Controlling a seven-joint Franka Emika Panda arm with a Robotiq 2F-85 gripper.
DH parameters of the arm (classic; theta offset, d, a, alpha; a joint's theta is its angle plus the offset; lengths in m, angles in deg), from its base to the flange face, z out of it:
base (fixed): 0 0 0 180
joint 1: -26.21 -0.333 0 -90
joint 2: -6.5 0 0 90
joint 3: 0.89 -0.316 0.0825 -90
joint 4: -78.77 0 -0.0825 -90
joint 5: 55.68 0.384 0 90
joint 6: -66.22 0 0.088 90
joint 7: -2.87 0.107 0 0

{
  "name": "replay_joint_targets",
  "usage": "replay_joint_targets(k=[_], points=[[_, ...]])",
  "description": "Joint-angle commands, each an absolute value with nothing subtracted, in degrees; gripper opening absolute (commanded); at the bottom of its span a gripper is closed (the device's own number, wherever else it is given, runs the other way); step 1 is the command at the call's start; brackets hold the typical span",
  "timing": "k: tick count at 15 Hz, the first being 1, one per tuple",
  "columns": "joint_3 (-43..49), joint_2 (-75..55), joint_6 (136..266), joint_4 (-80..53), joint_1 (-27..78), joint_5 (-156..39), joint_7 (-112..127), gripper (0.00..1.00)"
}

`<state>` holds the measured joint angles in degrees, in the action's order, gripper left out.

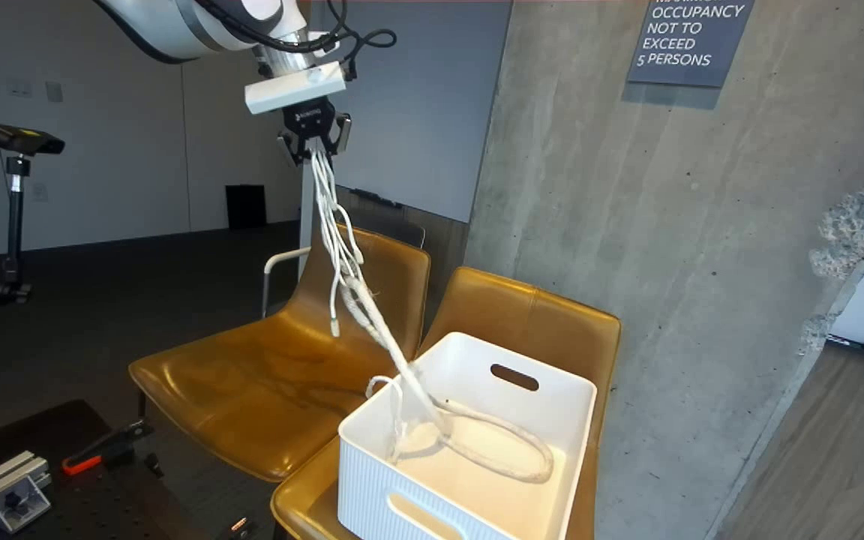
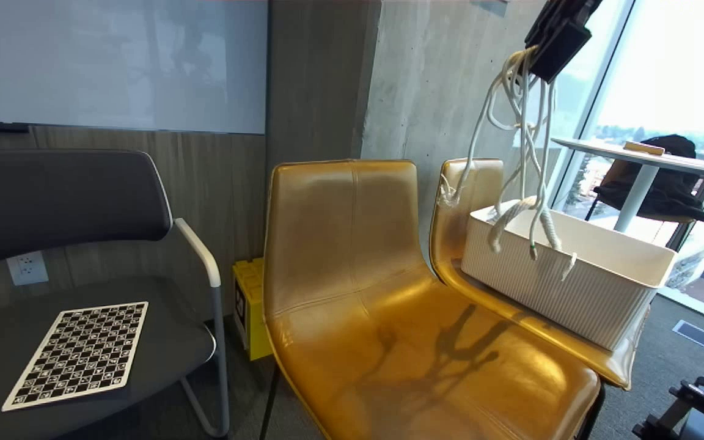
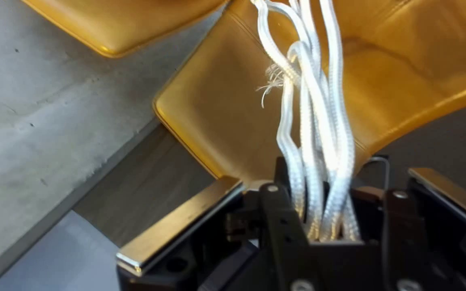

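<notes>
My gripper [image 1: 317, 146] is raised above two tan chairs, shut on a bundle of white rope [image 1: 333, 217]. In the wrist view several strands of the rope [image 3: 318, 105] run out from between the jaws, with a frayed end beside them. Loops and loose ends of the rope [image 2: 526, 131] dangle in an exterior view. Below is a white ribbed box [image 1: 544, 367] with cut-out handles, standing on a chair seat. A thick length of rope reaches down over the box and forms a loop there; whether it rests on the box floor I cannot tell.
A tan chair [image 2: 340, 232] stands beside the box's chair. A grey chair [image 2: 65, 208] bears a checkered board [image 2: 80, 354]. Behind rises a concrete wall [image 1: 687, 225]. A camera on a stand [image 1: 19, 142] and a red-and-black tool [image 1: 106, 446] are at one side.
</notes>
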<state>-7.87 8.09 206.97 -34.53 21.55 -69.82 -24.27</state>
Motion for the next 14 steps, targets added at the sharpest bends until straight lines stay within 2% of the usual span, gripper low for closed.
replay_joint_targets(k=[1, 9, 14], points=[[-11.56, 5.63, 202.35, -28.19, 16.61, -68.74, -23.67, 0.00], [-14.76, -4.01, 199.96, -18.27, 12.81, -68.52, -24.88, 0.00], [-14.00, -6.76, 200.29, -18.87, 14.45, -67.76, -25.44, 0.00]])
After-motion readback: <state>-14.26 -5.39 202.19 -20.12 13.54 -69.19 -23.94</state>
